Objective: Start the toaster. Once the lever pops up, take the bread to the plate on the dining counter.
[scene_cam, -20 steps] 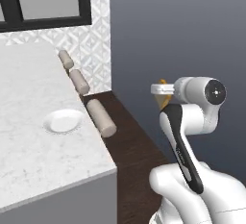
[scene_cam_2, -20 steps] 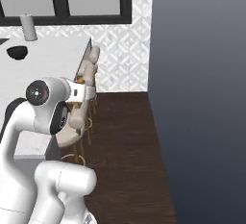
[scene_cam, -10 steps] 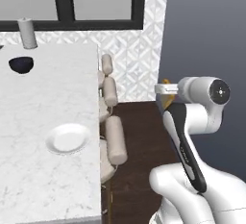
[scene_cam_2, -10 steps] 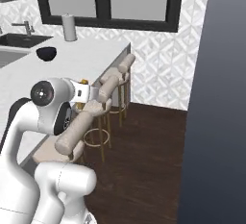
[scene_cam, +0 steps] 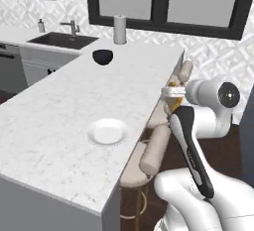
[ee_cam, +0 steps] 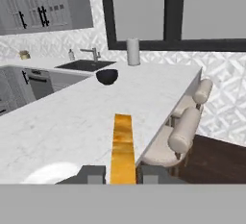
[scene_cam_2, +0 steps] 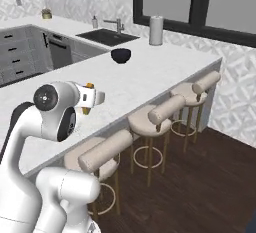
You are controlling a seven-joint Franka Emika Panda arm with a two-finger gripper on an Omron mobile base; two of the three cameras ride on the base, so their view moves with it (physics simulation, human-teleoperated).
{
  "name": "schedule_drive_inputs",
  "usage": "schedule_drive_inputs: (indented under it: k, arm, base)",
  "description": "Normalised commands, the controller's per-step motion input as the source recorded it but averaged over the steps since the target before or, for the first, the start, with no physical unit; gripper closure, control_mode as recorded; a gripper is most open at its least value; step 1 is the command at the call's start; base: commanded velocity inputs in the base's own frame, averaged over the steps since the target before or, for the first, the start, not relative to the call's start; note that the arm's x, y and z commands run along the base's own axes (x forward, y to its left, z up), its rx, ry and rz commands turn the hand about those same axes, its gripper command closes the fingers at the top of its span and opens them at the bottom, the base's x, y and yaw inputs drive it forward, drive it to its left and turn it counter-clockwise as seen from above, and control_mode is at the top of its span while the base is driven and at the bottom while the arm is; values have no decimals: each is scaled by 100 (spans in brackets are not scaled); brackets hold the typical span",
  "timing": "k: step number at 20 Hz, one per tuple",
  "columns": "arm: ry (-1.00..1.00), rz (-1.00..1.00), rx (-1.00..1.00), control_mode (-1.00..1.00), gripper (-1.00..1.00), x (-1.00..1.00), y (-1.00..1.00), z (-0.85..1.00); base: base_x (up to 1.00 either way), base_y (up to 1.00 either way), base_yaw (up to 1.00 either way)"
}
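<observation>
Dining counter: the white marble island (scene_cam: 59, 121) fills the left and centre of the left base view and runs from lower left to upper right in the hand view (ee_cam: 72, 117).
Stools: padded beige stools (scene_cam_2: 150, 119) stand in a row along the counter's edge, centre of the right base view.
Sink: set in the far worktop, upper left of the left base view (scene_cam: 62, 39).
Plate: the white plate (scene_cam: 106, 132) lies on the counter, left of centre in the left base view, well apart from the black bowl (scene_cam: 102, 56) higher up.
Paper roll: upright near the window, top centre (scene_cam: 119, 29).
Gripper: at centre right of the left base view (scene_cam: 172, 94), beside the counter's edge; jaws partly closed, clamping the bread.
Bread: seen edge-on as a golden-orange strip between the finger tips, lower centre of the hand view (ee_cam: 122, 148).
</observation>
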Motion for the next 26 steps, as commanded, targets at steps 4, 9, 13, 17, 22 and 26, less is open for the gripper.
schedule_drive_inputs:
  k: [4, 9, 13, 17, 22, 26]
  arm:
    - [0, 0, 0, 100, 100, 0, 0, 0]
    - [0, 0, 0, 100, 100, 0, 0, 0]
    - [0, 0, 0, 100, 100, 0, 0, 0]
    - [0, 0, 0, 100, 100, 0, 0, 0]
    - [0, 0, 0, 100, 100, 0, 0, 0]
    - [0, 0, 0, 100, 100, 0, 0, 0]
  base:
    - [0, -41, 82]
    - [0, -63, 69]
    - [22, -71, 58]
    - [52, -67, 52]
    - [34, -21, 24]
    - [0, 0, 0]
